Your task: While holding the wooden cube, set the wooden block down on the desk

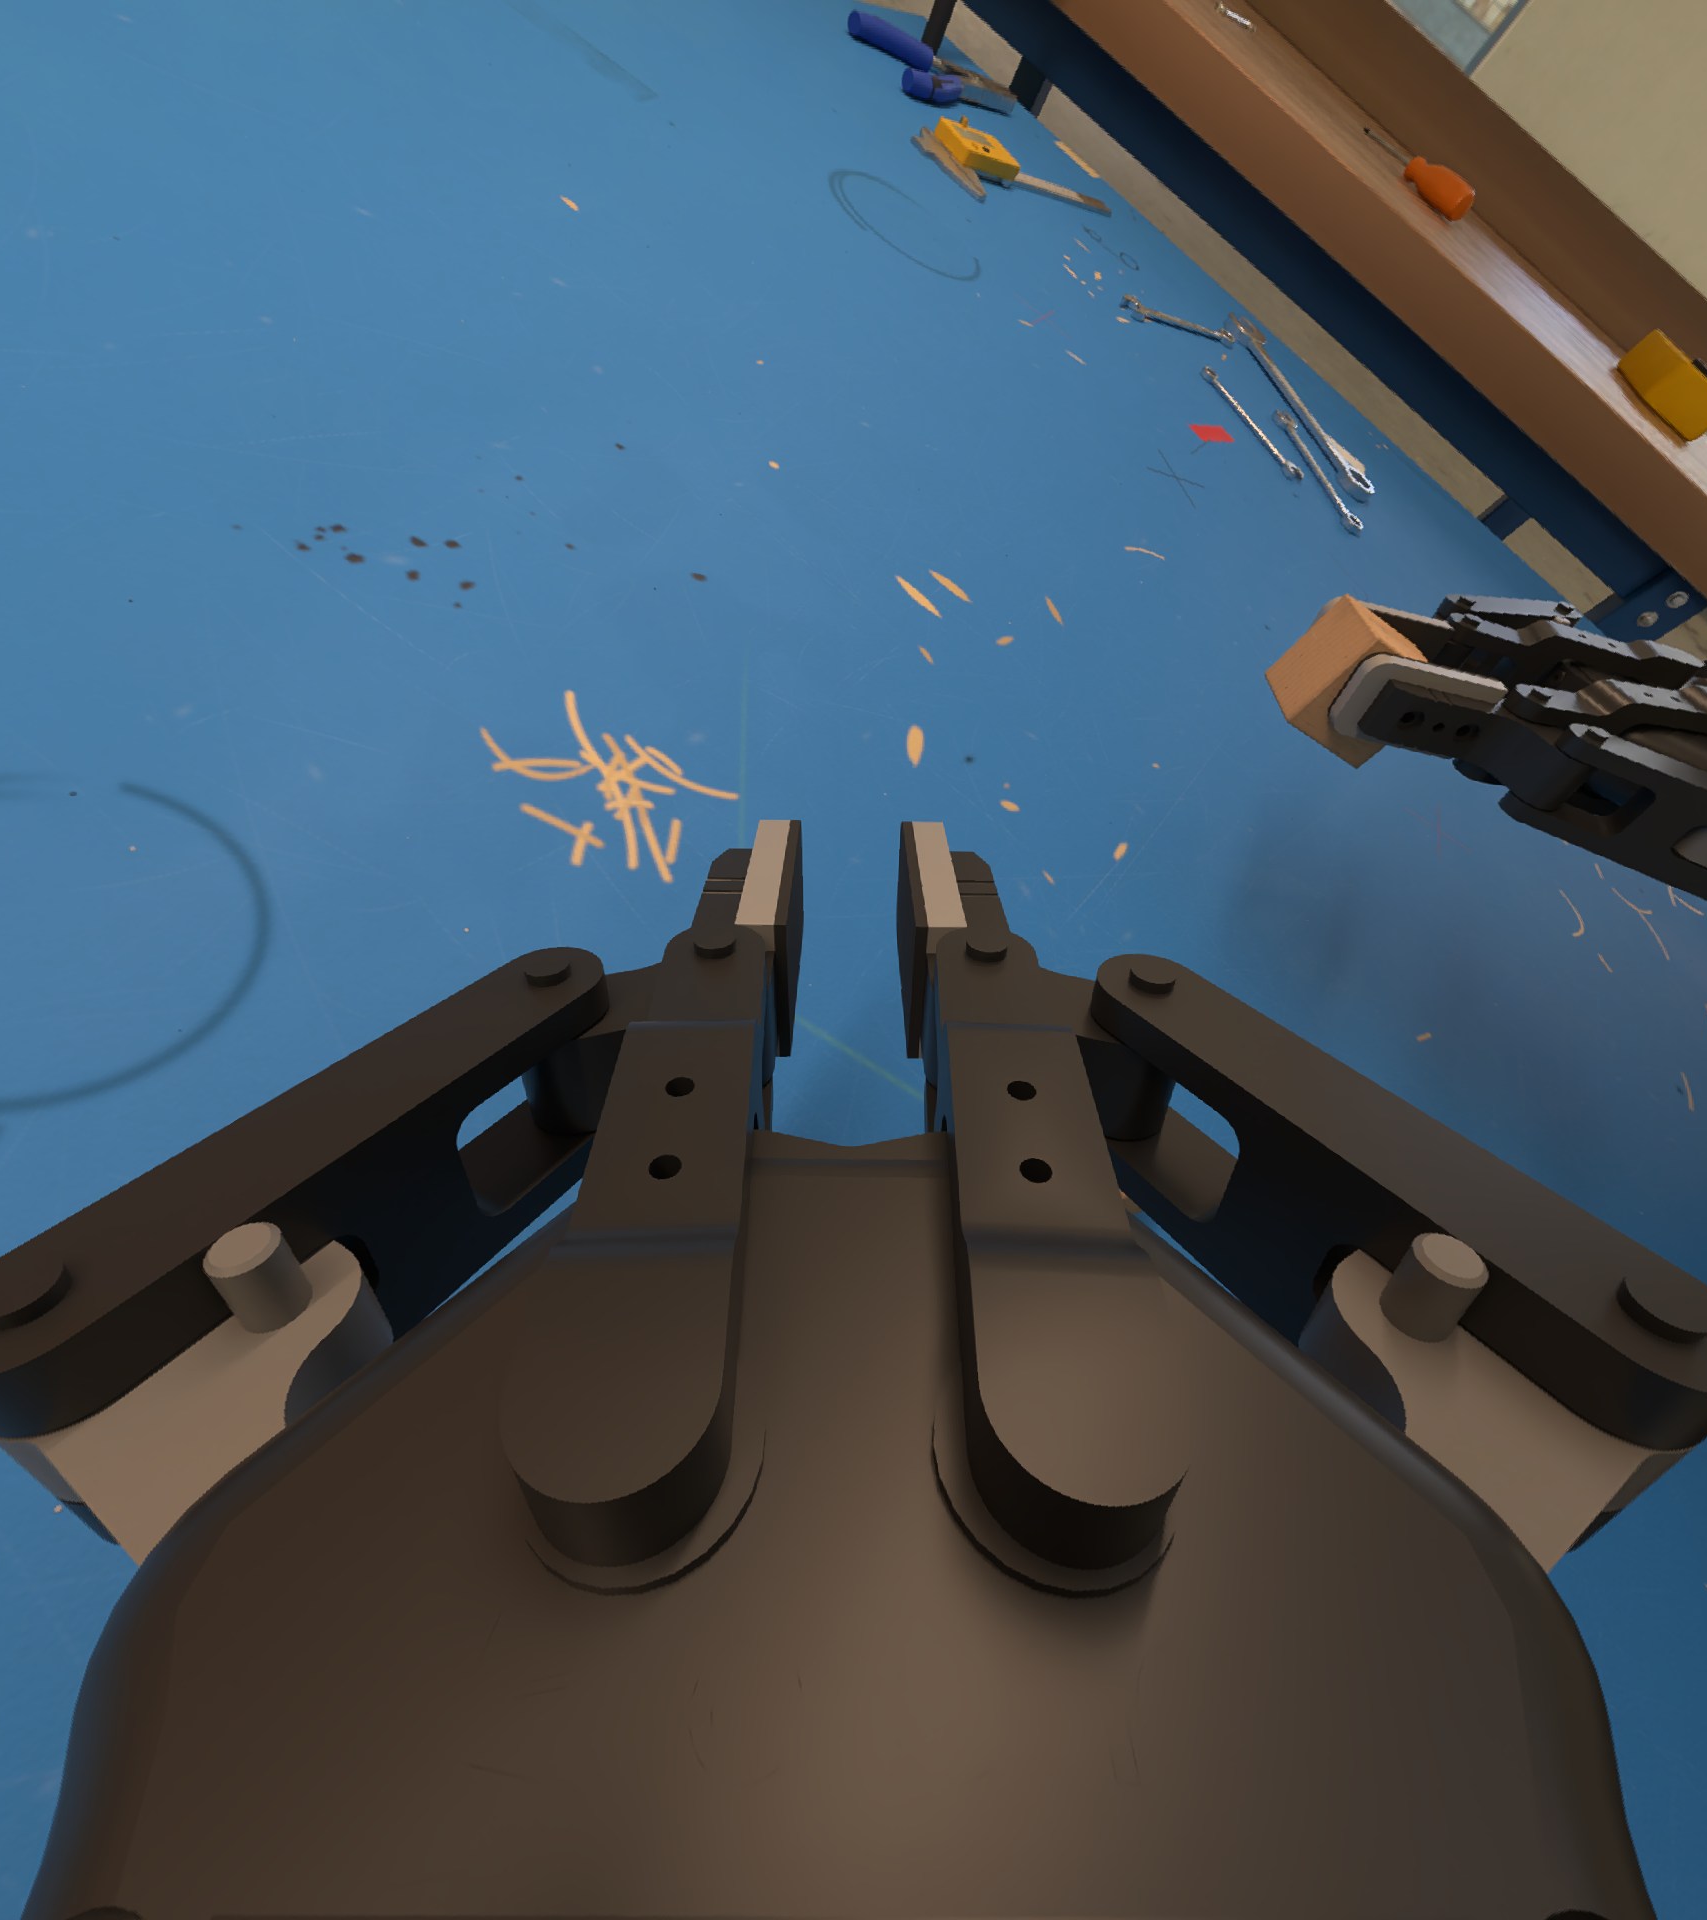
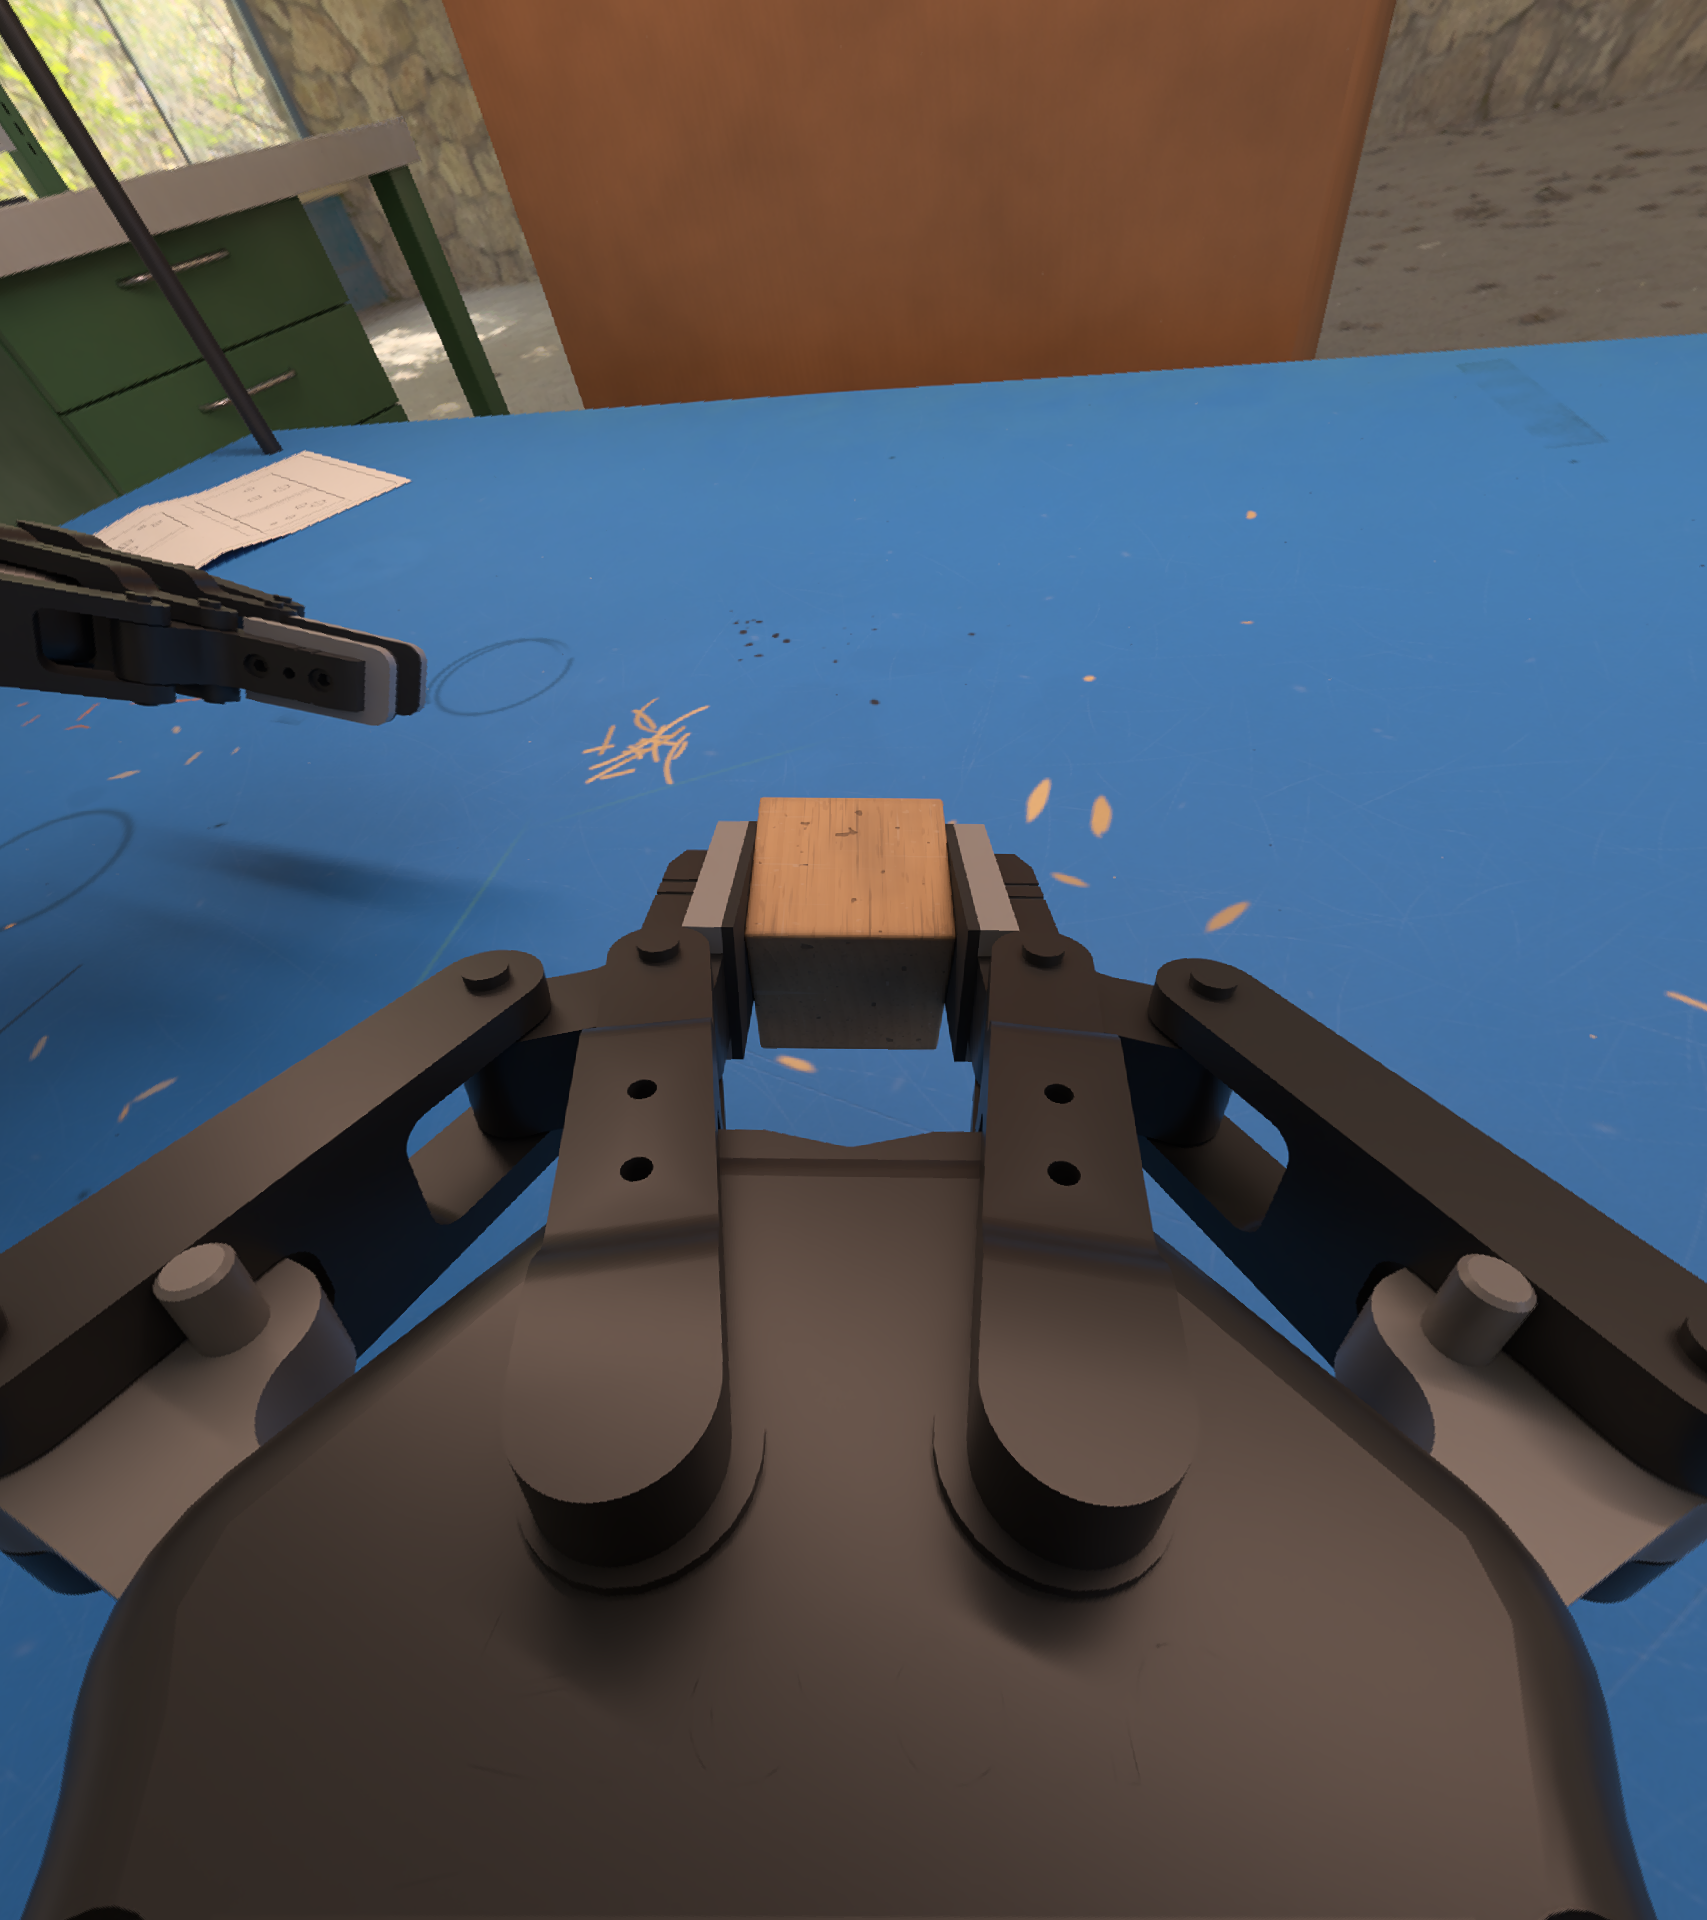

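My right gripper (image 2: 849,831) is shut on the wooden cube (image 2: 849,868), light wood with a grained top, and holds it above the blue desk (image 2: 1296,644). In the left wrist view the cube (image 1: 1311,675) and right gripper (image 1: 1368,665) hang at the right edge. My left gripper (image 1: 849,831) holds nothing; its pads stand a narrow gap apart above the desk (image 1: 309,364). It also shows at the left of the right wrist view (image 2: 402,681). No other wooden block shows in either view.
Wrenches (image 1: 1285,416), a yellow tool (image 1: 974,145) and blue-handled pliers (image 1: 906,57) lie near a raised wooden shelf (image 1: 1348,177) bearing an orange screwdriver (image 1: 1441,187) and a yellow box (image 1: 1672,384). A paper sheet (image 2: 257,504) lies at the desk's far left corner.
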Robot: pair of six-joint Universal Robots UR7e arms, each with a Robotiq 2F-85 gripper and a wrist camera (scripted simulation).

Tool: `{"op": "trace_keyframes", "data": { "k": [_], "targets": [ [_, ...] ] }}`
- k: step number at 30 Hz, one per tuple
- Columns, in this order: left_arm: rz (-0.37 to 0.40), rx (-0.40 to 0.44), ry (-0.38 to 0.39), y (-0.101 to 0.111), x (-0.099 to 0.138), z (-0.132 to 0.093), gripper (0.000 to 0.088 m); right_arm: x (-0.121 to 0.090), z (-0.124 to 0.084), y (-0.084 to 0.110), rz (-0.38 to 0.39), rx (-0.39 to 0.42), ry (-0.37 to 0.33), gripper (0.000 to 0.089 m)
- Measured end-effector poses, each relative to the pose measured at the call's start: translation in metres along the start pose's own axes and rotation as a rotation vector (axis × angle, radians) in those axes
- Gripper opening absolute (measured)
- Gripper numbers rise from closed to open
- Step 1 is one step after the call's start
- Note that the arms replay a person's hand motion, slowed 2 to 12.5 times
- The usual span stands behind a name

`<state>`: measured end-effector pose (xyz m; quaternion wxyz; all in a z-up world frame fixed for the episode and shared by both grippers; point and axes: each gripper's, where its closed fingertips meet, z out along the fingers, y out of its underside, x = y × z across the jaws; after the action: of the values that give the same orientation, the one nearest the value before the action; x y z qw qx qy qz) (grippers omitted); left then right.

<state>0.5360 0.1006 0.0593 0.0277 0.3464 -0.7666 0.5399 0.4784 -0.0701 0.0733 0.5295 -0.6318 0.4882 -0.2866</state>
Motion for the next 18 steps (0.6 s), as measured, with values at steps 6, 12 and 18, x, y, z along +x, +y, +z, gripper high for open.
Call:
{"op": "trace_keyframes", "data": {
  "k": [6,12,18],
  "targets": [
    [0.004,0.002,0.005,-0.0003,0.0011,0.0003,0.0168,0.0007,-0.0005,-0.0006,0.01,0.005,-0.003,0.0301],
    [0.008,0.001,0.007,-0.0001,0.0019,0.0005,0.0169,0.0012,-0.0012,-0.0017,0.021,0.014,-0.01,0.0301],
    [0.011,-0.003,0.01,0.0005,0.0026,0.0009,0.0169,0.0009,-0.0012,-0.0023,0.031,0.018,-0.024,0.0301]
  ]
}}
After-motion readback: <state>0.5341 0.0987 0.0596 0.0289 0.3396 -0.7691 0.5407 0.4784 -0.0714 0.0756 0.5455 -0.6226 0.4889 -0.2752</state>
